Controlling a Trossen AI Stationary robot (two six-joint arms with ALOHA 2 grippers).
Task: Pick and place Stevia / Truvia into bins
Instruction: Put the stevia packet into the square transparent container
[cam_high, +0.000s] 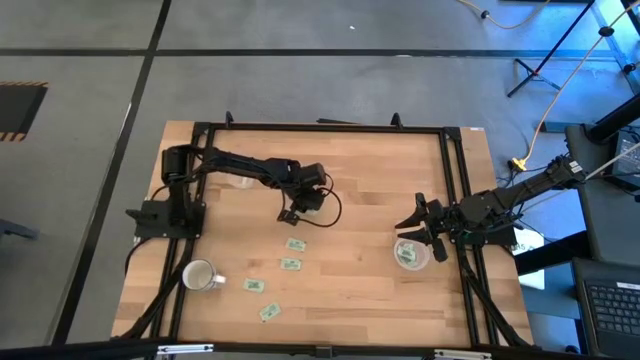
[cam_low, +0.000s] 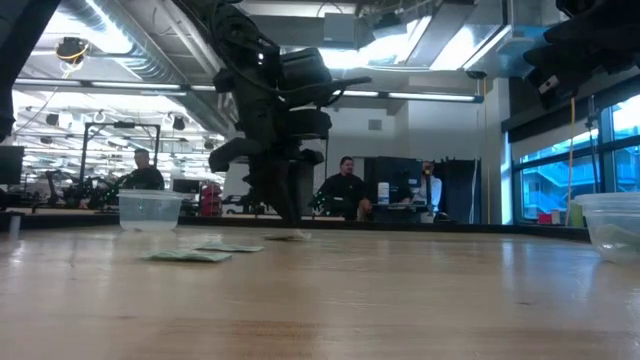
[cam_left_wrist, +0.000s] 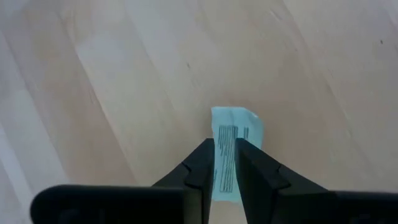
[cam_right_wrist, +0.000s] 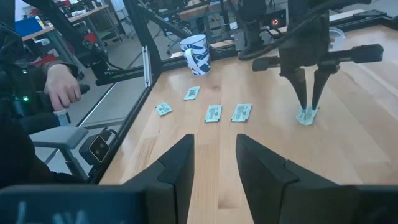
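My left gripper stands over the middle of the table, fingers pointing down, nearly shut just above one pale green sachet. The right wrist view shows the same gripper with that sachet at its tips. Several more sachets lie flat on the wood between it and the near edge. My right gripper hovers open beside the right clear bin, which holds sachets. A second clear bin stands by the left arm's base. My left gripper is over the sachet with a gap between its two fingers, coming from above and pointing down. The sachet lies flat on the wood below the tips.
A white mug stands near the near-left corner. Black frame rails run along the table's sides. Bare wood lies between the two grippers. A person's hand and people in the room show beyond the table.
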